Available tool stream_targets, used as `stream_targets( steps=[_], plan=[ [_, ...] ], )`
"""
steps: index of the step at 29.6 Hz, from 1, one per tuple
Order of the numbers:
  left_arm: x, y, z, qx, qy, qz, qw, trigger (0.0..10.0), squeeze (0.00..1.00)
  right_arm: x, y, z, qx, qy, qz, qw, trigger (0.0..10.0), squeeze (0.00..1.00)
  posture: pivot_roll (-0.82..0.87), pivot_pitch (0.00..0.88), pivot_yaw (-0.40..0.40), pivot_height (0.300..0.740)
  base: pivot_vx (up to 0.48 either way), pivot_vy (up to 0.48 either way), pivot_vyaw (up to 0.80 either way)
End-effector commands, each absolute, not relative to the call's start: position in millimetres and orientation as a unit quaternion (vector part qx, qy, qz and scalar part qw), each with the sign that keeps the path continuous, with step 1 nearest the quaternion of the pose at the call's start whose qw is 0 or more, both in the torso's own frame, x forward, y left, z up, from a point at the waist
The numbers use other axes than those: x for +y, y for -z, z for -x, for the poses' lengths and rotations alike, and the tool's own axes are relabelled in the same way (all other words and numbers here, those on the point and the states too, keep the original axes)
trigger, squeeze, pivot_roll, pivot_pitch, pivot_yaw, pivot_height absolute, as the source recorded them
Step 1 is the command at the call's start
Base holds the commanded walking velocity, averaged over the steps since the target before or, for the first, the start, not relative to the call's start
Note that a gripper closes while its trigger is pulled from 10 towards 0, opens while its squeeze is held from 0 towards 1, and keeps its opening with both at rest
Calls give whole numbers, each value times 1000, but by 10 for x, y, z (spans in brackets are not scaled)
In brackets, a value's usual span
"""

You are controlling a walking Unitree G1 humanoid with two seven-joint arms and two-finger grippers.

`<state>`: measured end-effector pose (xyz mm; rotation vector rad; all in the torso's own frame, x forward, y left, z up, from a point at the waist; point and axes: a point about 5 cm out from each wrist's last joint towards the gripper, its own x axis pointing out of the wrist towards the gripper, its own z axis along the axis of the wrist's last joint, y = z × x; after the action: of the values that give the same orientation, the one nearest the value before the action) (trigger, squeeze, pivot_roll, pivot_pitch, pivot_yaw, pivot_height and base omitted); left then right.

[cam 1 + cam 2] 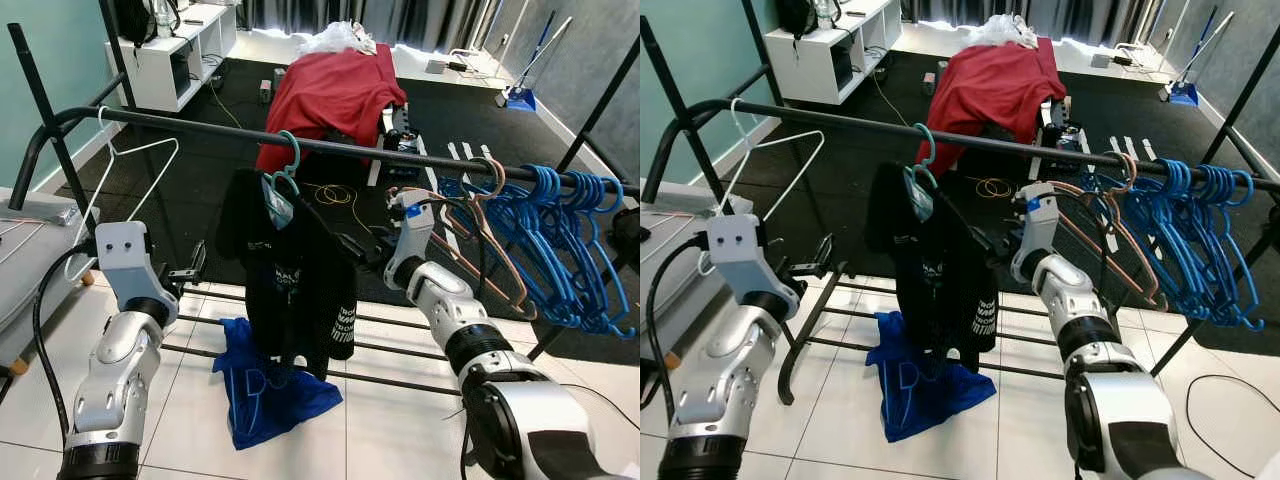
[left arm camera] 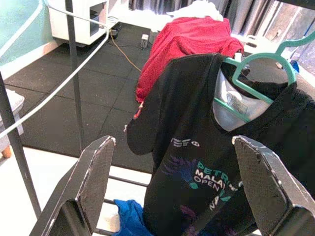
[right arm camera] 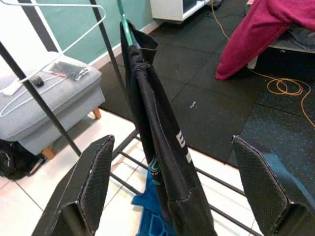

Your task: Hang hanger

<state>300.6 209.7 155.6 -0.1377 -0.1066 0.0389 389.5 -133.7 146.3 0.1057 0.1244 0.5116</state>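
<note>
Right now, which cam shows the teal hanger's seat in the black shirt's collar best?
Left wrist view: the teal hanger shows large and front-on inside the collar of the black shirt. Both eye views show its hook over the rail, but small. Right wrist view shows the shirt edge-on, with just a teal sliver.

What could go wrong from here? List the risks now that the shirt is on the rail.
1. The black T-shirt hangs from a teal hanger whose hook sits on the rail. Both grippers are open close beside it; the right gripper could snag the cloth when pulling away and unhook it.
2. A blue garment lies on the floor below; a foot might catch in it.
3. The left gripper is near the white wire hanger and could knock it.
</note>
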Motion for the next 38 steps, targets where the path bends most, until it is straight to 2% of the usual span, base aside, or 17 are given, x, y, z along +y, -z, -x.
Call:
stream_targets(
  steps=[1, 8, 17, 29, 30, 38],
  plan=[
    [2091, -1519, -3007, -42, -18, 75, 996, 10000, 0, -1313, -1451, -3903, 73, -252, -50, 964, 10000, 0, 47, 58, -96, 740, 0, 0, 0],
    [2105, -1517, -2996, -39, -18, 71, 997, 10000, 0, -1280, -1475, -3922, 74, -250, -55, 964, 10000, 0, 57, 66, -91, 740, 0, 0, 0],
    [2193, -1525, -2916, -35, -22, 58, 997, 10000, 0, -1199, -1470, -3955, 105, -235, -5, 966, 10000, 0, 105, 97, -74, 740, 0, 0, 0],
    [2291, -1508, -2802, -26, -31, 43, 998, 10000, 0, -1227, -1334, -3919, 139, -210, -28, 967, 10000, 0, 141, 122, -61, 740, 0, 0, 0],
    [2309, -1506, -2776, -26, -34, 43, 998, 10000, 0, -1232, -1323, -3915, 140, -207, -33, 968, 0, 0, 146, 127, -63, 740, 0, 0, 0],
    [2318, -1506, -2741, -24, -37, 43, 998, 10000, 0, -1250, -1321, -3914, 133, -199, -47, 970, 0, 0, 136, 130, -66, 740, 0, 0, 0]
  ],
)
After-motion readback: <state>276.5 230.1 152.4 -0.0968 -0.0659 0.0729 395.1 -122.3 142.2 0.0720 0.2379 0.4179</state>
